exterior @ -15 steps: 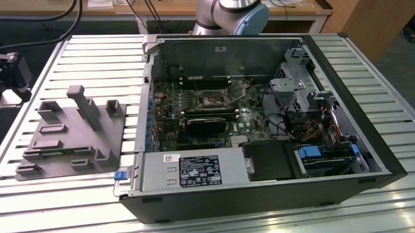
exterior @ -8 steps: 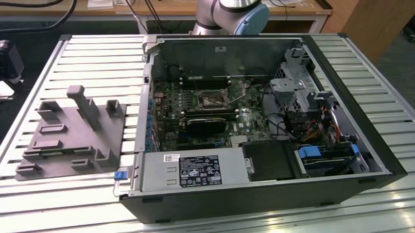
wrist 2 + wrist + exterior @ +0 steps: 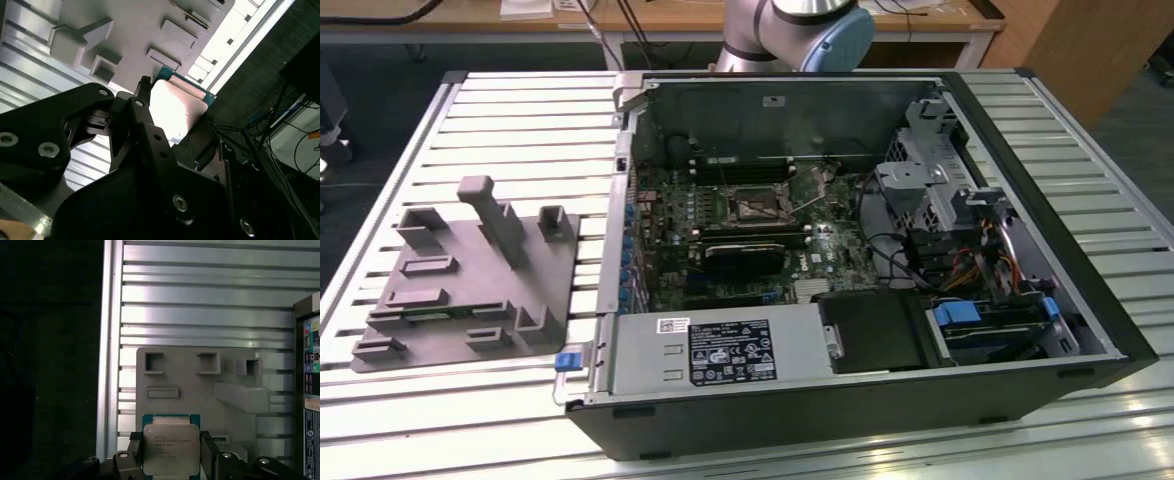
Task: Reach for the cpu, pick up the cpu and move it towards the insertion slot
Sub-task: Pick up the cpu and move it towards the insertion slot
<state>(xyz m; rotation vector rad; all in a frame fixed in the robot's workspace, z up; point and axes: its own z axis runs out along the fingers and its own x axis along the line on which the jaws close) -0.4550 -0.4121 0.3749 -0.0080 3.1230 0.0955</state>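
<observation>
The cpu (image 3: 171, 449) is a flat square chip with a silvery top and a thin green edge. It sits between the two black fingers (image 3: 134, 456) of my gripper (image 3: 171, 456), which is shut on it from both sides. In the second wrist view the cpu (image 3: 176, 102) shows bright between the dark fingertips (image 3: 142, 102) of the gripper (image 3: 175, 117). The grey fixture tray (image 3: 190, 385) lies behind the chip. The insertion slot (image 3: 754, 207) is the metal-framed square socket on the motherboard inside the open computer case.
The grey tray (image 3: 460, 275) with upright posts lies on the slatted metal table (image 3: 520, 130) at the exterior view's left. The open case (image 3: 854, 260) holds a long black block (image 3: 744, 255), cables, drive bays and a labelled power supply (image 3: 720, 350). The arm's base (image 3: 801, 30) stands behind the case.
</observation>
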